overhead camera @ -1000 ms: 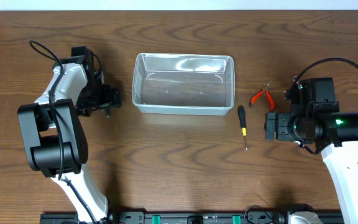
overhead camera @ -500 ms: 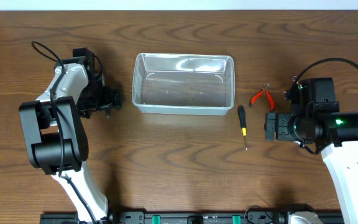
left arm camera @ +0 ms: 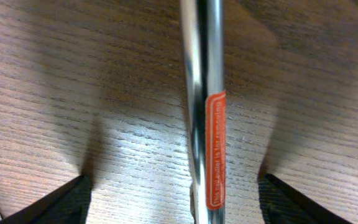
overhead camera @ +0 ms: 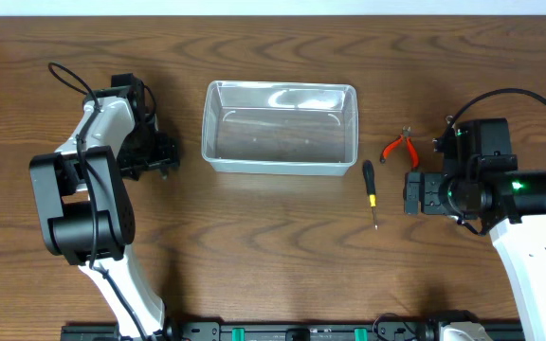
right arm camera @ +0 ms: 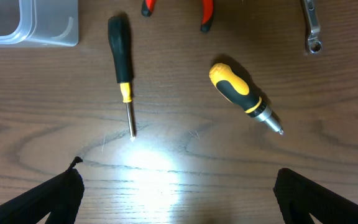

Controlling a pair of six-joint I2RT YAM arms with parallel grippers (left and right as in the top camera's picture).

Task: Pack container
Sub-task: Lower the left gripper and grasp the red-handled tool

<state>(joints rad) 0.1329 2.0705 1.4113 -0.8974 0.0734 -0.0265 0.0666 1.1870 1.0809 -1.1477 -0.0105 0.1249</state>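
Straddles chrome shaft (left arm camera: 199, 93) on table (left arm camera: 55, 93) with left claw (left arm camera: 177, 200) spread, long axis across the closing line. Container (overhead camera: 279, 166) just to its right; right claw (right arm camera: 179, 193) spread, farther off.

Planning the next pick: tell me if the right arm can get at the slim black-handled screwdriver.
Probably yes. The right gripper hangs open near the screwdriver, which lies alone on bare wood, clear of the container and stubby driver.
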